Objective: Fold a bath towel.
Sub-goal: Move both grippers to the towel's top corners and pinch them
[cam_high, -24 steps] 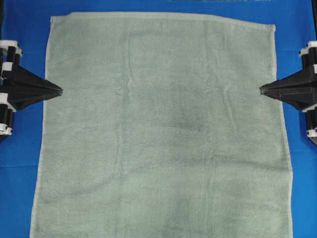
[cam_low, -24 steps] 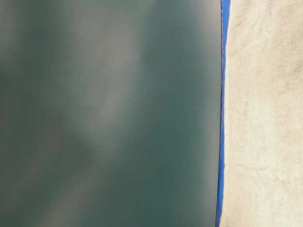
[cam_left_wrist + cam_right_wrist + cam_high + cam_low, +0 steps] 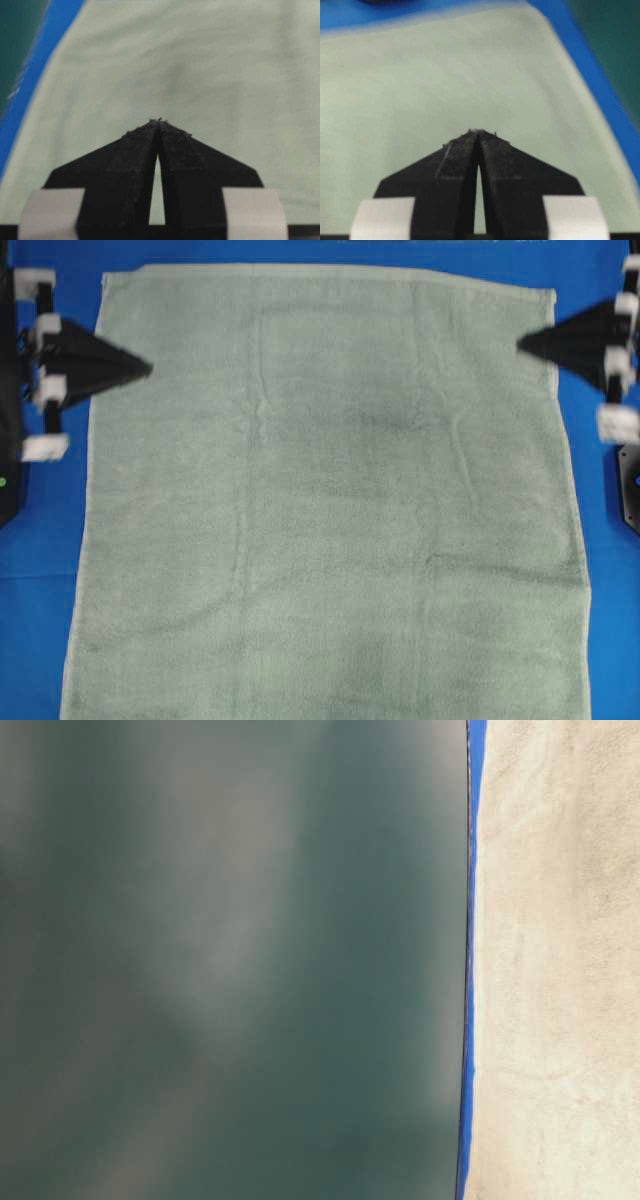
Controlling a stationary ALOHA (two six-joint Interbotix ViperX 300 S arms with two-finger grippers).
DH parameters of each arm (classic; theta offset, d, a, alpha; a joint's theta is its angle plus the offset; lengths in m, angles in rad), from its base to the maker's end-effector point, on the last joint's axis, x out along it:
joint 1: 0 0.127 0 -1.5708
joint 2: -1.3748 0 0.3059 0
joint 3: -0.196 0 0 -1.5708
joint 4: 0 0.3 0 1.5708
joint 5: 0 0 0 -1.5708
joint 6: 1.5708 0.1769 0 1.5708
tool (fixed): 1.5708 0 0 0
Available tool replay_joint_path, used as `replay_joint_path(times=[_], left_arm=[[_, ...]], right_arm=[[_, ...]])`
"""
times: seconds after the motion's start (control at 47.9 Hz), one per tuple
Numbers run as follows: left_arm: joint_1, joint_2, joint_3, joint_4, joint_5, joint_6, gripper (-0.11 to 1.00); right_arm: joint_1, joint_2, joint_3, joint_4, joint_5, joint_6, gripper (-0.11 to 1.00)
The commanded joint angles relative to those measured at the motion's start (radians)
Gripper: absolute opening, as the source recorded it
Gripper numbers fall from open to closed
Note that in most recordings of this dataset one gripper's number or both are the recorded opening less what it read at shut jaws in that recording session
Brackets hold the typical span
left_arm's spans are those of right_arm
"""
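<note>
The bath towel [image 3: 330,500] lies spread flat, a pale sage-green terry rectangle with lighter hems, filling most of the overhead view. Its surface also fills the left wrist view [image 3: 200,65] and the right wrist view [image 3: 420,75]. My left gripper [image 3: 148,367] hangs over the towel's upper left edge, shut and empty, its tips [image 3: 159,121] meeting above the cloth. Over the upper right edge my right gripper [image 3: 521,341] is likewise shut with nothing in it, tips [image 3: 479,131] together. In the table-level view the towel [image 3: 560,960] shows as a fuzzy pale band on the right.
A bright blue cloth [image 3: 40,540] covers the table under the towel and shows as a border on both sides and at the top. The black arm bases stand at the far left [image 3: 10,470] and far right [image 3: 630,480] edges.
Both grippers have moved toward the towel's top edge and a little inward over the cloth. They stay shut. The towel has not shifted.
</note>
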Motion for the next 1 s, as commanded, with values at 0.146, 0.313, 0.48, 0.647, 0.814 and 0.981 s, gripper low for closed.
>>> replay_joint_path(times=[0.146,0.313,0.48,0.647,0.814,0.981], left_arm=[[0.189,0.121,-0.115,-0.002,0.137,0.094,0.09],[0.265,0.245,-0.153,-0.002,0.158,0.201,0.57],[0.367,0.387,-0.193,-0.002,0.149,0.255,0.88],[0.489,0.565,-0.212,0.0,0.103,0.267,0.88],[0.563,0.742,-0.215,0.0,0.017,0.328,0.88],[0.624,0.888,-0.23,0.0,-0.046,0.362,0.88]], right_arm=[[-0.202,0.161,-0.121,-0.091,0.224,-0.029,0.01],[-0.276,0.344,-0.17,-0.222,0.265,-0.061,0.4],[-0.341,0.535,-0.222,-0.287,0.262,-0.074,0.63],[-0.4,0.71,-0.252,-0.288,0.224,-0.114,0.62],[-0.451,0.836,-0.249,-0.273,0.127,-0.15,0.62],[-0.471,0.928,-0.235,-0.256,0.041,-0.153,0.62]])
